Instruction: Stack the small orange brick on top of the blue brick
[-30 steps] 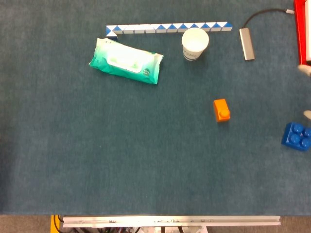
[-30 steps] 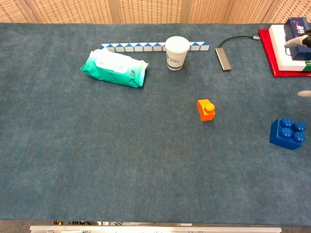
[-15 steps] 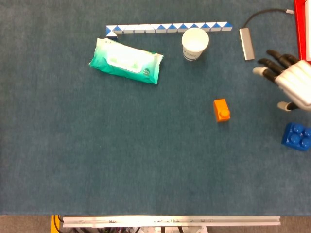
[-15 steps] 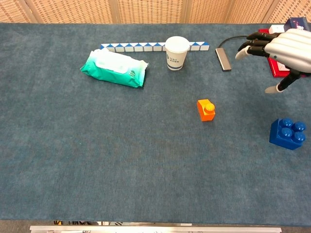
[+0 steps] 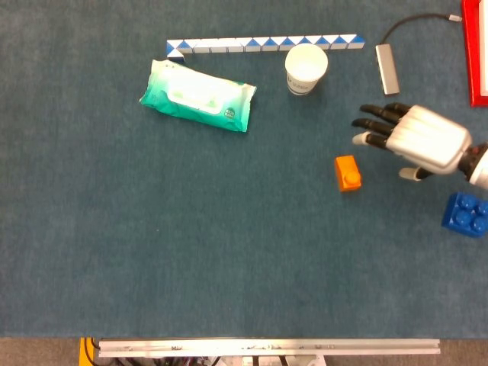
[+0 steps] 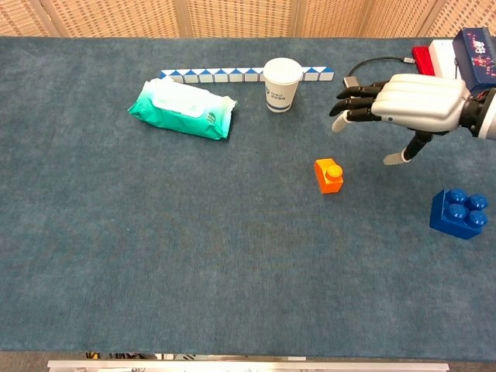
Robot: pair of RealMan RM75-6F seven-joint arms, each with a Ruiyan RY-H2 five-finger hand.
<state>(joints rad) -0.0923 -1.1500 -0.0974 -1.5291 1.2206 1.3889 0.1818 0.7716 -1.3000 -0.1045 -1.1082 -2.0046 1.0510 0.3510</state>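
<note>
Right hand point(image 5: 418, 141) is hovering empty, fingers spread, at centre right between orange brick point(image 5: 348, 173) and blue brick point(image 5: 466, 214).

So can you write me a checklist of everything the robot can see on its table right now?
Surface: blue carpet-like tabletop.
Job's things: small orange brick and blue brick lie apart, not stacked.
Clutter: wipes pack, paper cup, blue-white zigzag strip, grey adapter.
Hands: right hand open, above the table near the orange brick, holding nothing; left hand not seen.
Cables: black cable from the adapter.
Surroundings: red tray with boxes, wicker wall.
</note>
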